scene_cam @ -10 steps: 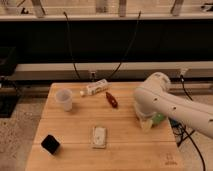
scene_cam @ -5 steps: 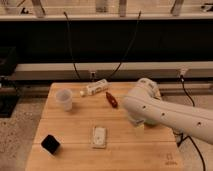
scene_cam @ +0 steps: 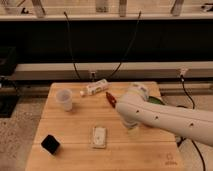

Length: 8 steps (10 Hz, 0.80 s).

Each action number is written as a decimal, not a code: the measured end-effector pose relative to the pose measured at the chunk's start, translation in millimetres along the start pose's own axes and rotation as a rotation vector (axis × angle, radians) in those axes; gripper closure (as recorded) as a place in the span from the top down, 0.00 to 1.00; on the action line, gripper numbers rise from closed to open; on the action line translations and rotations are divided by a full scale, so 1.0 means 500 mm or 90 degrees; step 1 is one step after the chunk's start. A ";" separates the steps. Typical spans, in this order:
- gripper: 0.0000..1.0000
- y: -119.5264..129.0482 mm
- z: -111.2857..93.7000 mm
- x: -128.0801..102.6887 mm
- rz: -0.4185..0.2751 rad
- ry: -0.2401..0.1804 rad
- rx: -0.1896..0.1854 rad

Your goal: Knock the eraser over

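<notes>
Wooden table (scene_cam: 75, 127) bearing: black eraser (scene_cam: 50, 144) front left, cup (scene_cam: 64, 99), flat pad (scene_cam: 99, 137), lying bottle (scene_cam: 96, 89), red thing (scene_cam: 111, 99), perhaps a pen.

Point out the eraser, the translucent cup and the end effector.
eraser (scene_cam: 50, 144), camera view, top of the black block.
translucent cup (scene_cam: 64, 99), camera view, its side wall.
end effector (scene_cam: 131, 125), camera view, its tip, just right of the white pad (scene_cam: 99, 136).

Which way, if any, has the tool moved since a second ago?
Yes. The tool moved left toward the pad, now just right of it, over the table.
</notes>
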 end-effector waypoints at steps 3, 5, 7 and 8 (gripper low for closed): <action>0.80 0.001 0.010 -0.028 -0.024 -0.007 -0.001; 0.80 -0.004 0.015 -0.048 -0.038 -0.013 0.000; 0.80 -0.003 0.023 -0.067 -0.058 -0.019 -0.004; 0.80 -0.006 0.025 -0.076 -0.065 -0.021 -0.003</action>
